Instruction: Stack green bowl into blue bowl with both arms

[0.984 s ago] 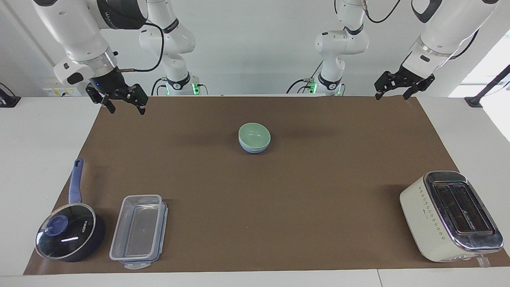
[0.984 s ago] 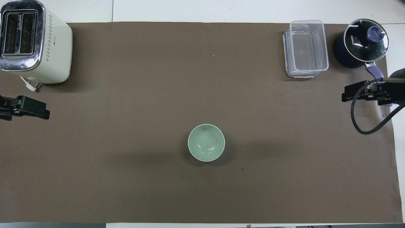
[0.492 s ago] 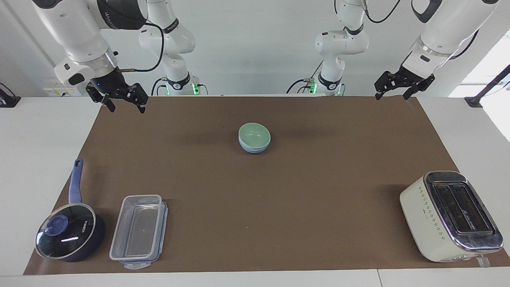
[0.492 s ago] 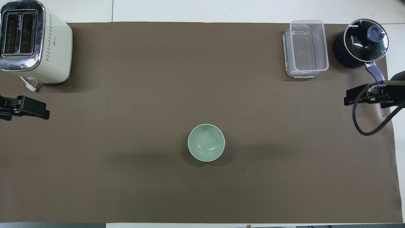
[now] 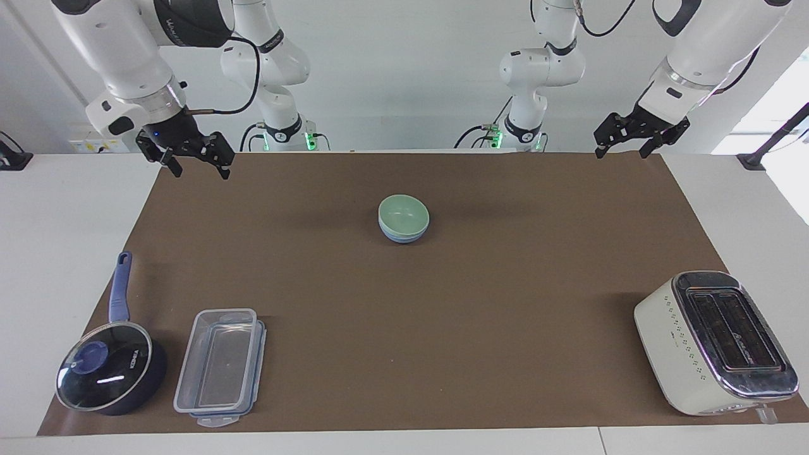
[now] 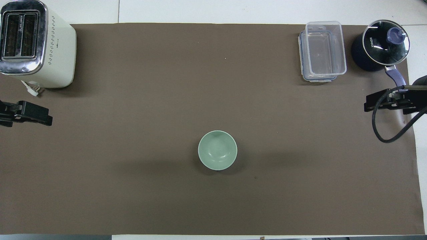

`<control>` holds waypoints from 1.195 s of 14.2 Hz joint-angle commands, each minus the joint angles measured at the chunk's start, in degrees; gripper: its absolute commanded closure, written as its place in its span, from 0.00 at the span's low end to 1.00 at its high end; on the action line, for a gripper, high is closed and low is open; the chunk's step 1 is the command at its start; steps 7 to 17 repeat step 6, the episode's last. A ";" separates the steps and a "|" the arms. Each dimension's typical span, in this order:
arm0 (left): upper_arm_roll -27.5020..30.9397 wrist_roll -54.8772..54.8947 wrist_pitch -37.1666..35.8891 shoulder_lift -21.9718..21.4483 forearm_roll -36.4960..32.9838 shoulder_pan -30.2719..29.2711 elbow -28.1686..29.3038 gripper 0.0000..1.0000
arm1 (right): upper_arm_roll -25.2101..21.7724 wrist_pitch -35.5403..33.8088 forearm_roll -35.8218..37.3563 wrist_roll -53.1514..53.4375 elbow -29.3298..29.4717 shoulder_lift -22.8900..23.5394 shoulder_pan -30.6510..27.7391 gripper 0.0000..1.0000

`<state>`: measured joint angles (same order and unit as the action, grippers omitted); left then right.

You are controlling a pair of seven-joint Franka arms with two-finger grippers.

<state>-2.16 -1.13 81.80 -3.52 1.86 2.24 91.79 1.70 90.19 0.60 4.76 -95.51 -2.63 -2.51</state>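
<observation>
The green bowl (image 5: 403,215) sits nested inside the blue bowl (image 5: 399,237) on the brown mat, about midway between the arms. In the overhead view the green bowl (image 6: 217,150) hides the blue one. My right gripper (image 5: 201,174) is open and empty, up in the air over the middle of the mat's edge at the right arm's end; it also shows in the overhead view (image 6: 380,101). My left gripper (image 5: 620,153) is open and empty over the middle of the mat's edge at the left arm's end, and shows in the overhead view (image 6: 33,115). Neither touches the bowls.
A dark blue lidded saucepan (image 5: 110,373) and a clear plastic box (image 5: 218,366) stand farther from the robots at the right arm's end. A cream toaster (image 5: 714,344) stands farther from the robots at the left arm's end.
My right gripper has drawn back slightly toward the right arm's end of the table. The bowls and the left gripper have not moved.
</observation>
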 commanded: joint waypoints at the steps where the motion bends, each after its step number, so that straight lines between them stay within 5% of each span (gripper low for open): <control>1: -0.21 0.25 -0.07 -0.35 -0.98 -0.30 -0.03 0.00 | 0.49 -0.72 2.30 -0.63 0.59 0.09 -0.22 0.00; 17: -0.21 0.25 -0.07 -0.35 -0.98 -0.30 -0.03 0.00 | 0.58 -0.37 1.51 0.16 0.50 0.09 -0.83 0.00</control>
